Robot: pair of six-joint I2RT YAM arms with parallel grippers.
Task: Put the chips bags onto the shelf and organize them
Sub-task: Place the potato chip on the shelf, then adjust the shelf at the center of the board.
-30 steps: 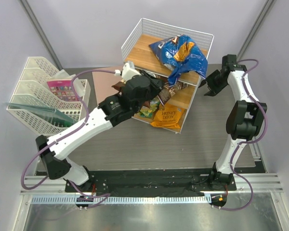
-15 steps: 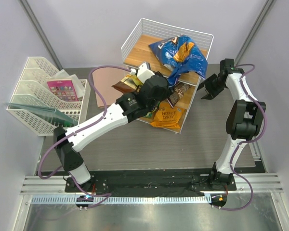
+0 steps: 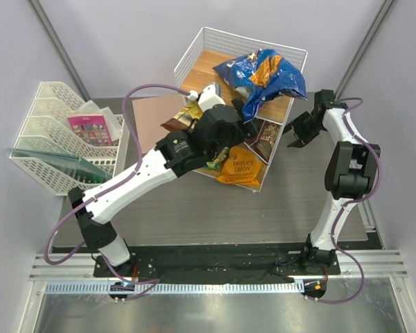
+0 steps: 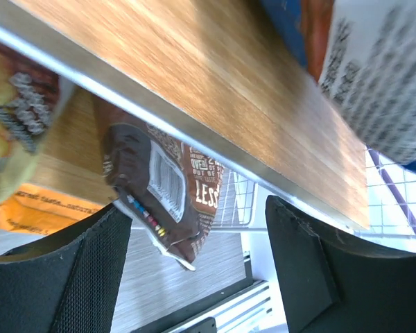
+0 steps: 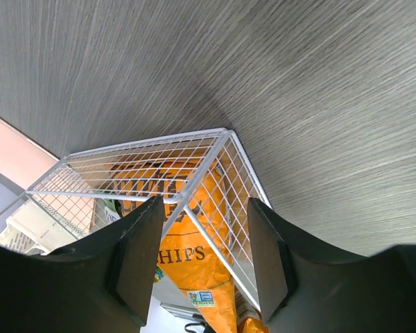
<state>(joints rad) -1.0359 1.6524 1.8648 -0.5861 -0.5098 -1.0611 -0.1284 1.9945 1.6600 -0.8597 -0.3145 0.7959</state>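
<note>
Several chips bags (image 3: 263, 76) lie on the shelf (image 3: 191, 48); the dark brown bag (image 4: 170, 198) lies on the lower board. Probably light, soft, slippery: I'd pinch its crimped seam. My left fingers (image 4: 62, 277) and right fingers (image 5: 135, 257) stand apart, empty.

Blue bag (image 3: 263, 78) atop shelf (image 3: 188, 52), orange bag (image 3: 239, 165) below

I see my left arm (image 3: 159, 166) reaching into the shelf (image 3: 194, 50) under its top board, where the blue Doritos bag (image 3: 267, 76) lies; my right gripper (image 3: 295, 134) hangs just beside the shelf.
</note>
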